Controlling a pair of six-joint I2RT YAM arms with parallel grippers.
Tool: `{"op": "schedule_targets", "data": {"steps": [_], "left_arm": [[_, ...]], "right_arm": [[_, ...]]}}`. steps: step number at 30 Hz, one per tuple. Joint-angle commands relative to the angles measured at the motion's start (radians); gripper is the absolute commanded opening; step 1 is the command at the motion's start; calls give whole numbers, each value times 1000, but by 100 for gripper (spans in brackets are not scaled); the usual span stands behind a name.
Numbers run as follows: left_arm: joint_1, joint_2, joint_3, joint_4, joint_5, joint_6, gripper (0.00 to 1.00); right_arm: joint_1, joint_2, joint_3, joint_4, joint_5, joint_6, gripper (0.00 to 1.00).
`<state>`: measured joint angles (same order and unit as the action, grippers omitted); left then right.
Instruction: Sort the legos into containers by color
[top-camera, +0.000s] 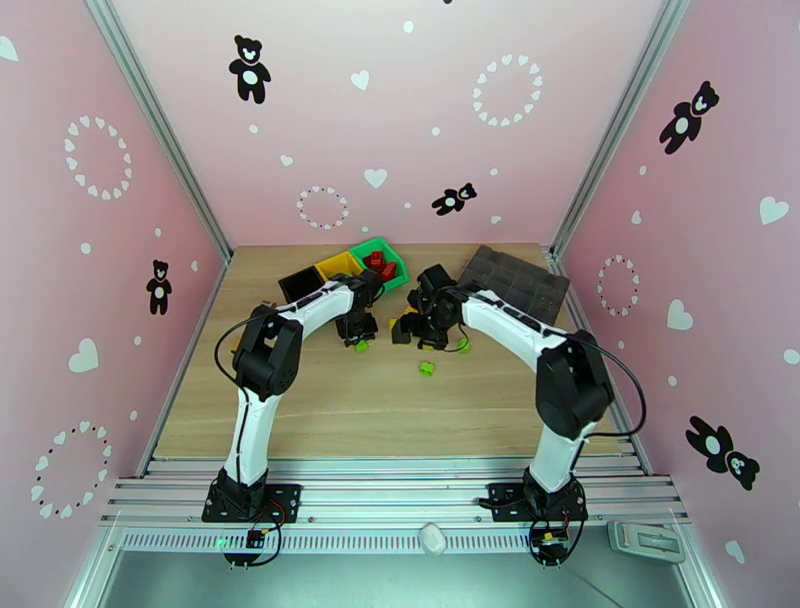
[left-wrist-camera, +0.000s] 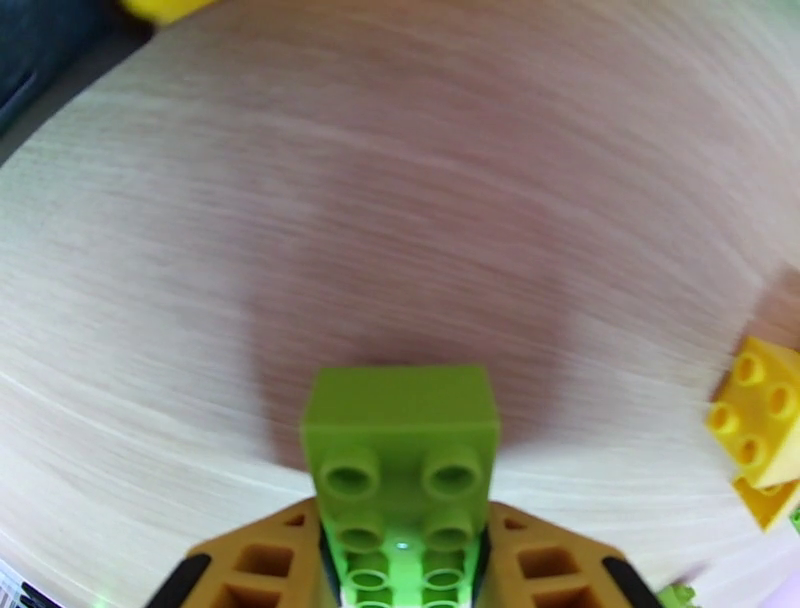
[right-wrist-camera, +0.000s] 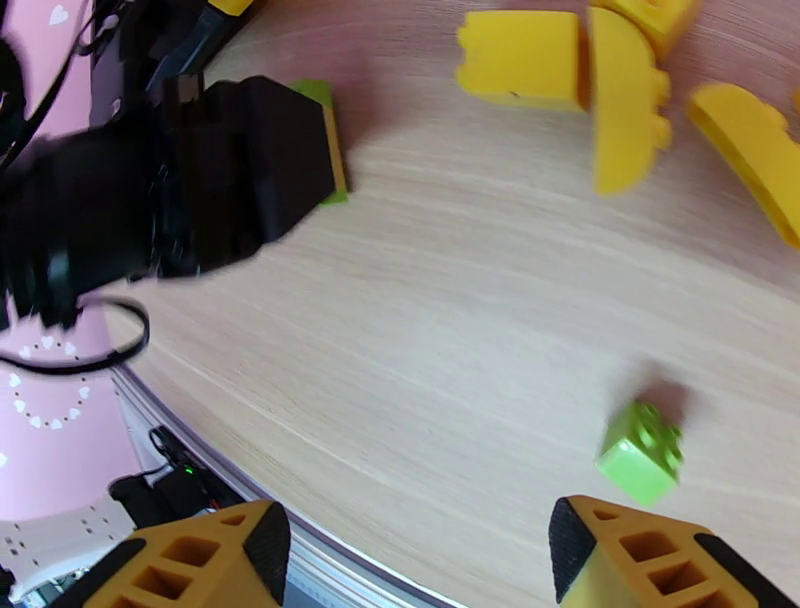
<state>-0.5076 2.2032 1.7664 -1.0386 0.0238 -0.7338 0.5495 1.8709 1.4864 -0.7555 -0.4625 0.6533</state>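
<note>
At the far side of the table (top-camera: 330, 410) three bins stand joined in a row: a black bin (top-camera: 298, 285) on the left, a yellow bin (top-camera: 340, 265) in the middle and a green bin (top-camera: 392, 250) on the right. The green bin holds a small heap of red bricks (top-camera: 378, 265); from here they are too small to count. I cannot tell what lies in the black and yellow bins. A grey tray (top-camera: 515, 280) with many compartments lies to the right of the row.

Both arms reach in to the middle of the table, just in front of the bins. The left gripper (top-camera: 358, 335) has its two fingers pinched on a green brick (left-wrist-camera: 400, 450), studs up, just above the wood.

From above I count three green pieces: the held one, a second green brick (top-camera: 427, 368) lying alone nearer the arm bases, and a third green brick (top-camera: 463, 345) beside the right arm.

The right gripper (right-wrist-camera: 415, 530) holds its fingers (right-wrist-camera: 660, 560) spread wide with nothing between them. A loose green brick (right-wrist-camera: 640, 452) lies on the wood just beside one fingertip. Farther off in the right wrist view lie four yellow pieces (right-wrist-camera: 520, 58), close together, some with curved tops. Two yellow bricks (left-wrist-camera: 760, 420) also show at the edge of the left wrist view, touching each other.
</note>
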Motion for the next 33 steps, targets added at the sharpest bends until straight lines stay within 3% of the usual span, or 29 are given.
{"op": "schedule_targets", "data": {"steps": [1, 15, 27, 30, 33], "left_arm": [[-7, -65, 52, -5, 65, 32, 30], [108, -47, 264, -22, 167, 65, 29], [227, 168, 656, -92, 108, 97, 30], [247, 226, 741, -109, 111, 95, 39], [255, 256, 791, -117, 120, 107, 60]], "right_arm": [[3, 66, 82, 34, -60, 29, 73], [-27, 292, 396, 93, -173, 136, 72], [-61, 288, 456, 28, -142, 114, 72], [-64, 265, 450, -20, -112, 81, 72], [-66, 236, 418, -47, -87, 59, 73]]}}
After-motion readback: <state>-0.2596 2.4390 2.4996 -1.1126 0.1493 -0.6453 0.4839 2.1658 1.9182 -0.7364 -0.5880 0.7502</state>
